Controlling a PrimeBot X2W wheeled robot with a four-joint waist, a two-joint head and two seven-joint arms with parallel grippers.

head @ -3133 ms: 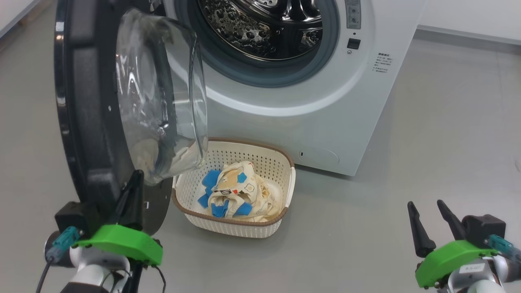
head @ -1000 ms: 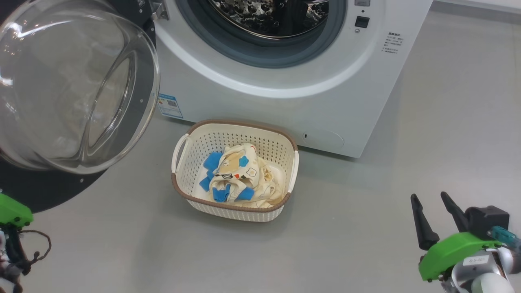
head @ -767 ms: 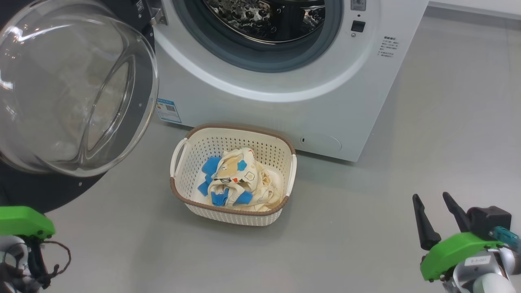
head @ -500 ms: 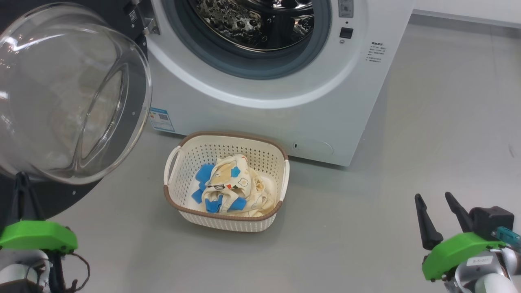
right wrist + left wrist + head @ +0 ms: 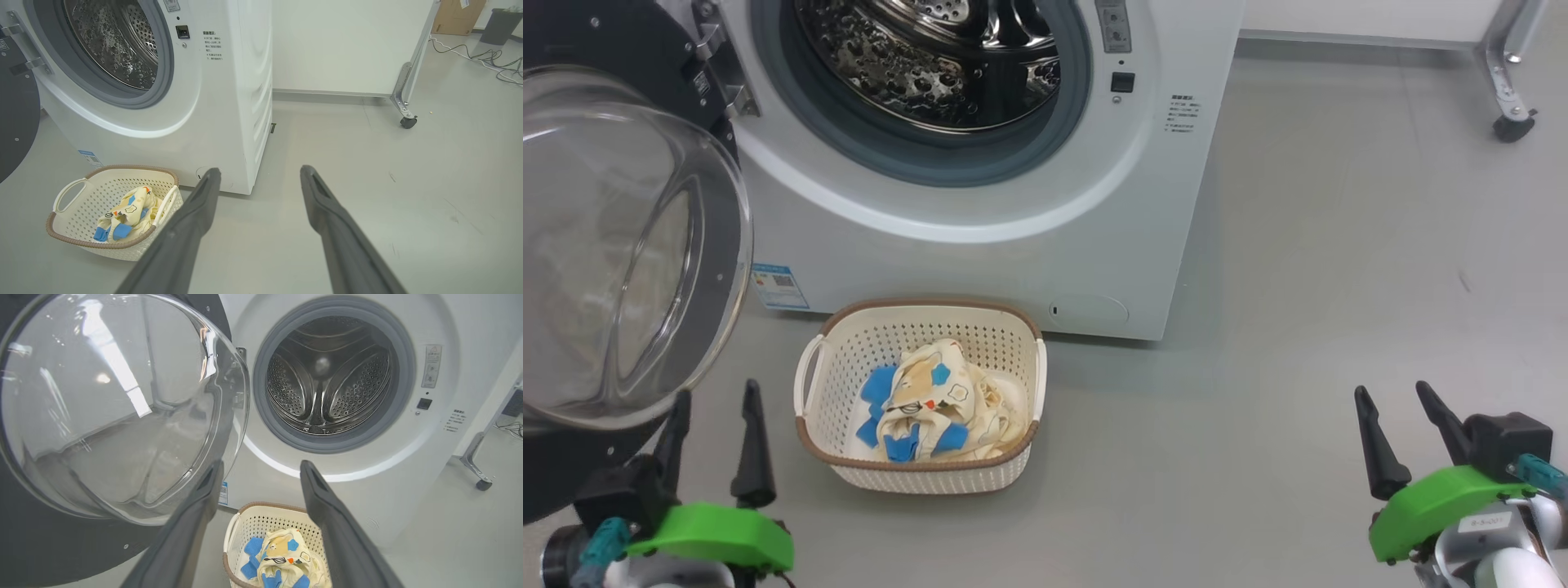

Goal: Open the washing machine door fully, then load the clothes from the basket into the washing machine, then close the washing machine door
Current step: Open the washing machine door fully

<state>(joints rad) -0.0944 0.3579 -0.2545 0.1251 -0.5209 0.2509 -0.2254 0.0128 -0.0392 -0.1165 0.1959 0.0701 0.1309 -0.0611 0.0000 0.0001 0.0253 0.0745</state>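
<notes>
Big round black-rimmed door with glass bowl (image 5: 621,245) now swung wide vs few secs back. Left pincer (image 5: 716,392) off it, fingers spread, door edge close up-left. Opening looks done imo. Cream perforated plastic basket (image 5: 931,305), pale-yellow bear-print clothes (image 5: 931,404) inside, just right of that pincer. White front-loading washing machine (image 5: 1013,261) beyond, drum (image 5: 931,65) unblocked. Right pincer (image 5: 1392,390) spread, bare floor (image 5: 1217,457) around.

washing machine (image 5: 980,269) front: blue label (image 5: 780,286) at 7 o'clock of drum opening (image 5: 931,73) was too small to read | text block (image 5: 1183,113) at 3 o'clock was illegible | white tag (image 5: 1476,523) on right end effector (image 5: 1392,390) roughly read "8-S-001"
</notes>
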